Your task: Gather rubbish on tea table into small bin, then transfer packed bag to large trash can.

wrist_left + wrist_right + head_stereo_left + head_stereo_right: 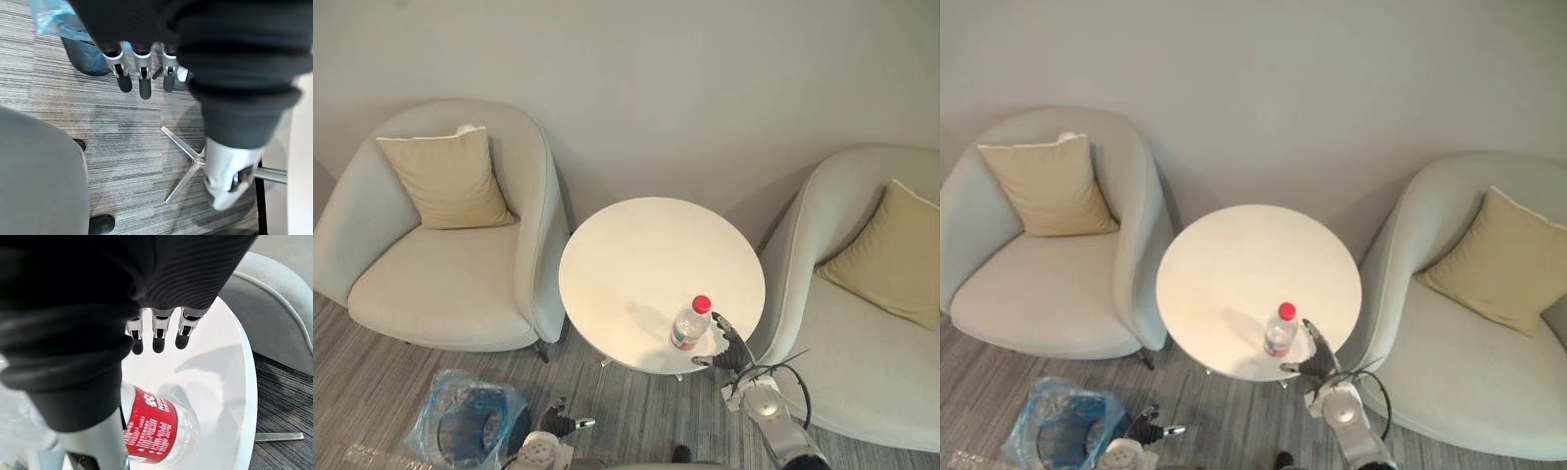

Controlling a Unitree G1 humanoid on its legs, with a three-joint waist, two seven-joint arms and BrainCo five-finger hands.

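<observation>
Dark ribbed hand point(88, 308), silver fingers point(158, 330), dark tips

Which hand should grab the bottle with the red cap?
The right hand, probably. It is open right beside the bottle at the table's near edge. The left hand hangs low over the carpet by the blue-bagged bin.

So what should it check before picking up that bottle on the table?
1. Bottle upright, red cap on, near the round table's front edge: ok.
2. Right hand open, right beside the bottle: ok.
3. Grip on the bottle: not ok, not yet taken.
4. Small bin lined with a blue bag, on the floor to the robot's left: ok.
5. Left hand open, holding nothing, low by the bin: ok.
6. Bottle empty: cannot tell.
</observation>
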